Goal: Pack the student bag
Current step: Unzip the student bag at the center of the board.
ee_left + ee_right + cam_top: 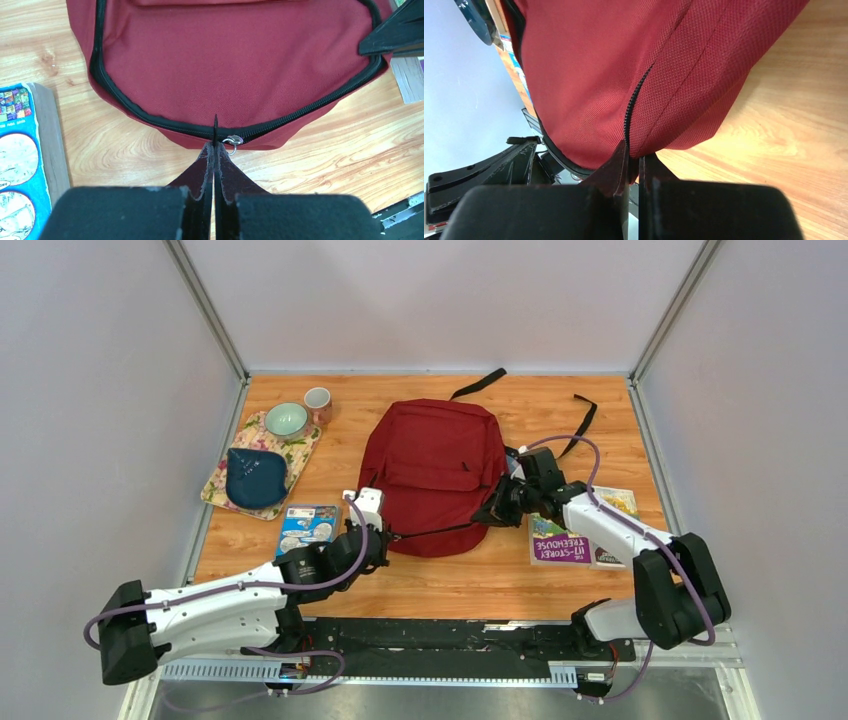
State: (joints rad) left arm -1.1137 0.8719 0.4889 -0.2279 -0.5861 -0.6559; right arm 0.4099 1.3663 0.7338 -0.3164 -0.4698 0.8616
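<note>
- While the student bag [430, 470] lies flat in the middle of the table [480, 585], its zipper [300, 112] looks shut all the way round, so I think nothing is packed yet (the job has hardly begun).
- Far to the left of the bag, a dark blue plate [254, 477] lies on a flowery mat [305, 447], with a bowl [286, 420] and a mug [318, 400] beside it.
- Just left of the bag lies a blue book [306, 527], waiting to go in.
- At the bag's near edge, the left gripper [214, 147] is squeezed tight on the thin black pull tab [215, 125] of the zipper.
- The bag spreads out right in front of those fingers, touching them through the tab.
- At the bag's right side, the right gripper [633, 162] is pinched on a fold of the red cloth next to the zipper, lifting it a little.
- Just right of the bag lies a purple book [558, 545].
- What is left to do: open the zipper, put the things inside, and close it.
</note>
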